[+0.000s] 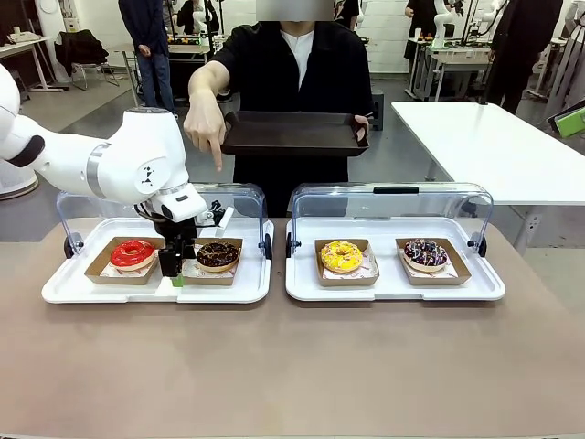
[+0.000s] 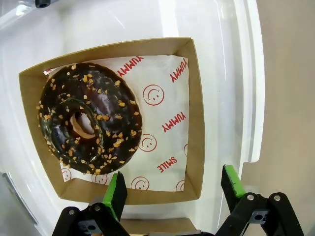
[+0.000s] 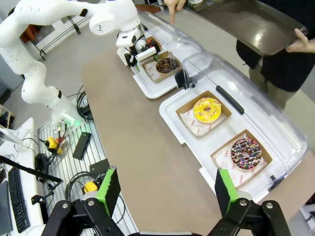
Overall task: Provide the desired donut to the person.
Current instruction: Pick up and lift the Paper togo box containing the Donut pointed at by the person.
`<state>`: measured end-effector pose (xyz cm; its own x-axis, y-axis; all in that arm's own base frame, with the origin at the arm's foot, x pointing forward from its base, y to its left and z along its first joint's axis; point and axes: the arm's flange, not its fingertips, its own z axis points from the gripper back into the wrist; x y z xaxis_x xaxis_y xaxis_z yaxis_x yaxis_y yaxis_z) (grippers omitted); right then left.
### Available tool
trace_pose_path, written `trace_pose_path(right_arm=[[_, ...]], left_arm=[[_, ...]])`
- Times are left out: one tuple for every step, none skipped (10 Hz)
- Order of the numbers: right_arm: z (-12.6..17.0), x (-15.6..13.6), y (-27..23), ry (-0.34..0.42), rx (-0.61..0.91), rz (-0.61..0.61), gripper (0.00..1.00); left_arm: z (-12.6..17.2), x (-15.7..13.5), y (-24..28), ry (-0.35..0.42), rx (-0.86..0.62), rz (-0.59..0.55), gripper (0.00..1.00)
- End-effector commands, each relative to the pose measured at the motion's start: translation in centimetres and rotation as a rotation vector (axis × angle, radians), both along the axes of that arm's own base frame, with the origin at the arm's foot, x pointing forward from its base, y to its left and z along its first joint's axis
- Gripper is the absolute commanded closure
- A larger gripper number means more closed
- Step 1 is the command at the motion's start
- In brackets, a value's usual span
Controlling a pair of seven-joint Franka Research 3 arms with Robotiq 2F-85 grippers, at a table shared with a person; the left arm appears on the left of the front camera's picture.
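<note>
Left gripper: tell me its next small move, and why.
Probably lower the left gripper straight down. The person's hand points at the chocolate donut, and the open jaws stand either side of one side wall of its cardboard tray, one pad over the paper liner, the other outside over the white tray. Lowering would let them close on that wall.

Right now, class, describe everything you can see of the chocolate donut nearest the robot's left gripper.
The chocolate donut is a whole ring with glossy dark glaze and small orange-brown crumbs, pale dough showing in its hole. It lies flat toward one side of an open brown cardboard box, on white paper printed with red smileys and words. The left gripper hangs open above the box's edge, clear of the donut.
</note>
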<state>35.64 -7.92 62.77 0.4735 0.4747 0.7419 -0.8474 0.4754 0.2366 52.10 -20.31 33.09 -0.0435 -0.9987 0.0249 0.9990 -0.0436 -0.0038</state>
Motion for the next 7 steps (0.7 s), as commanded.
trace_pose_path(right_arm=[[-0.11,0.01,0.05,-0.001,0.01,0.005,0.0],[-0.11,0.01,0.05,-0.001,0.01,0.005,0.0],[-0.11,0.01,0.05,-0.001,0.01,0.005,0.0],[-0.11,0.01,0.05,-0.001,0.01,0.005,0.0],[-0.11,0.01,0.05,-0.001,0.01,0.005,0.0],[-0.11,0.01,0.05,-0.001,0.01,0.005,0.0],[-0.11,0.01,0.05,-0.001,0.01,0.005,0.0]], left_arm=[[-0.15,0.01,-0.5,-0.007,0.029,0.0,0.0],[-0.05,-0.03,-0.46,-0.005,0.027,-0.001,0.0],[0.03,-0.08,-0.44,-0.003,0.026,0.002,0.13],[0.06,-0.11,-0.44,0.001,0.034,0.013,0.16],[0.19,-0.1,-0.45,0.0,0.04,0.012,0.29],[0.21,-0.15,-0.41,0.001,0.043,0.013,0.32],[0.21,-0.18,-0.4,0.002,0.044,0.011,0.44]])
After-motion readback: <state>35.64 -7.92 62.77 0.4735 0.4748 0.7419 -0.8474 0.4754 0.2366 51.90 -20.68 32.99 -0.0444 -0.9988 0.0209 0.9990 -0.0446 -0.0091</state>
